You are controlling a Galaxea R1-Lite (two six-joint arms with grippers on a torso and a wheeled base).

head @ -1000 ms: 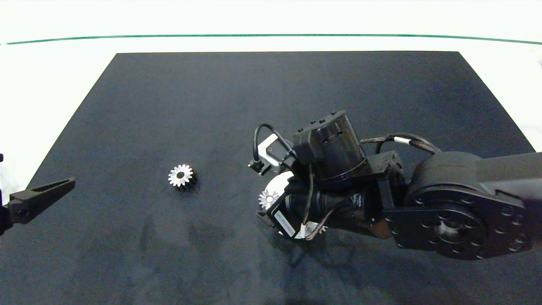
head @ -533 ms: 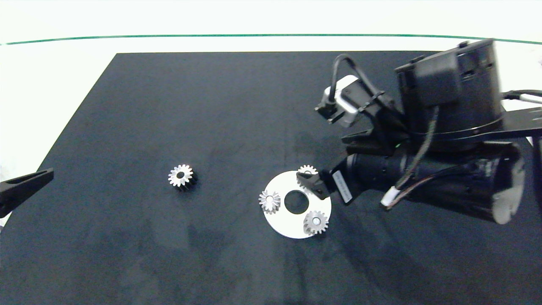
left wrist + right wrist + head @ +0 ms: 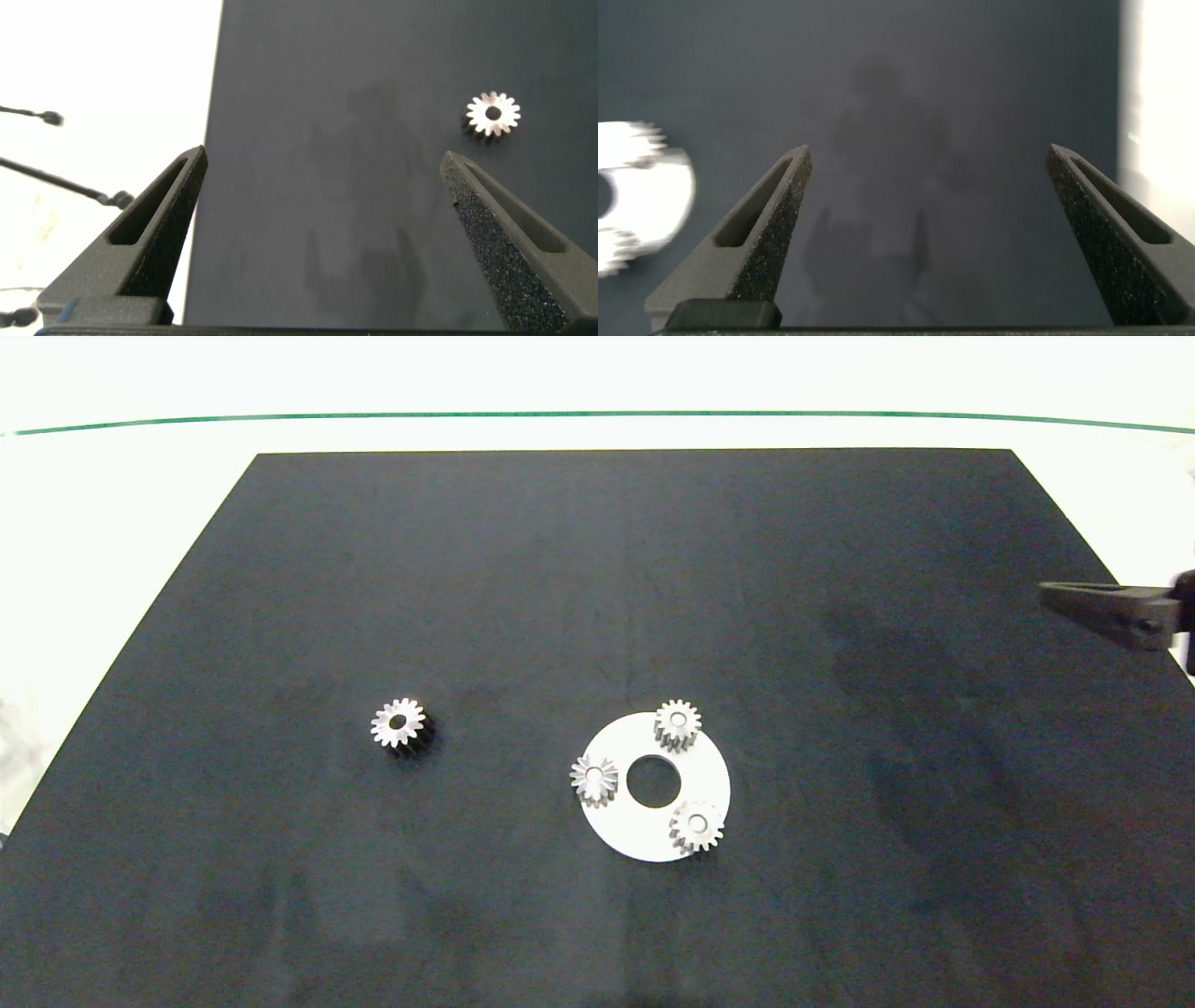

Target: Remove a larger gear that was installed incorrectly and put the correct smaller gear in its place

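A black mat is covering most of a white table, and a thin green line is running across the table's far side.

The right gripper is moving high above the mat's right edge with its fingers spread wide and nothing between them; only one dark fingertip is showing in the head view. The left gripper is likewise standing open and empty over the mat's left border, out of the head view altogether. Both are well apart from every gear.

Moving inward, a white disc with a round centre hole is lying flat right of the mat's middle. Three gears are standing on it near its rim, spaced roughly evenly around the hole. The smaller gear on the far side is sitting upright like its two neighbours; all three are appearing alike in size, bright on top, with pointed teeth and a light centre.

The larger gear is lying alone on the bare mat, well to the left of the disc, toothed face up, its sides and bore reading dark.

Judgement: the swap is looking complete, with the wrong gear off and a matching set installed. Whether the far gear is fully seated cannot be confirmed from overhead; it is probably home. Nothing further appears outstanding.
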